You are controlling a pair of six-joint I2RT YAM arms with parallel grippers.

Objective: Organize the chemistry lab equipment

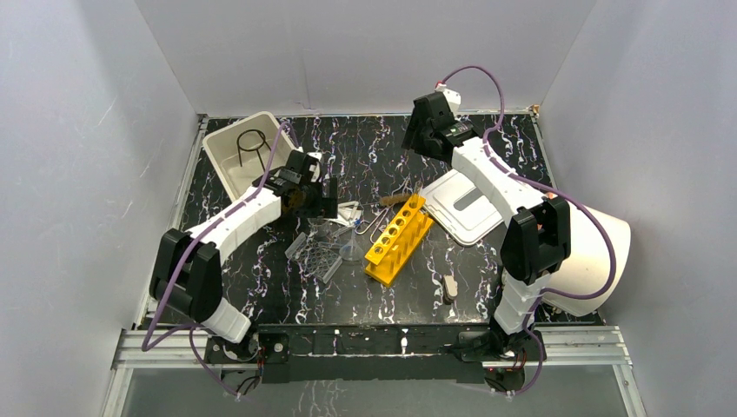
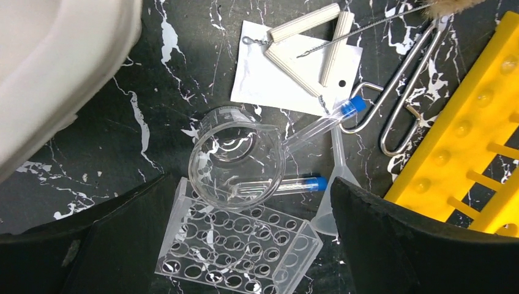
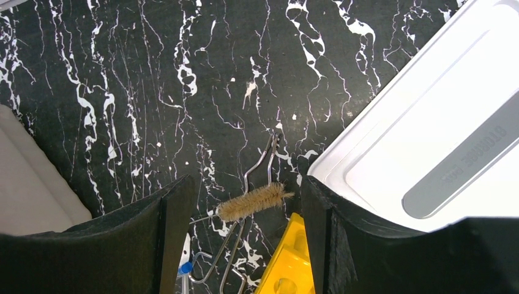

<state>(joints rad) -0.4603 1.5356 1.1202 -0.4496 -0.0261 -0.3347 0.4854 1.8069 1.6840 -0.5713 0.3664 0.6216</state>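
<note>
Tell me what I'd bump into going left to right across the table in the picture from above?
First the beige bin, then the clear ridged tray, the yellow tube rack, the white slotted lid, and the big white cylinder.

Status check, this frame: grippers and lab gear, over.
Left gripper open over beaker. Right gripper open over brush. Wire loop in bin; rest loose.

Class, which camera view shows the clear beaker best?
The left wrist view: the clear beaker sits central, close and whole. The top external view shows only a faint blur; the right wrist view misses it.
</note>
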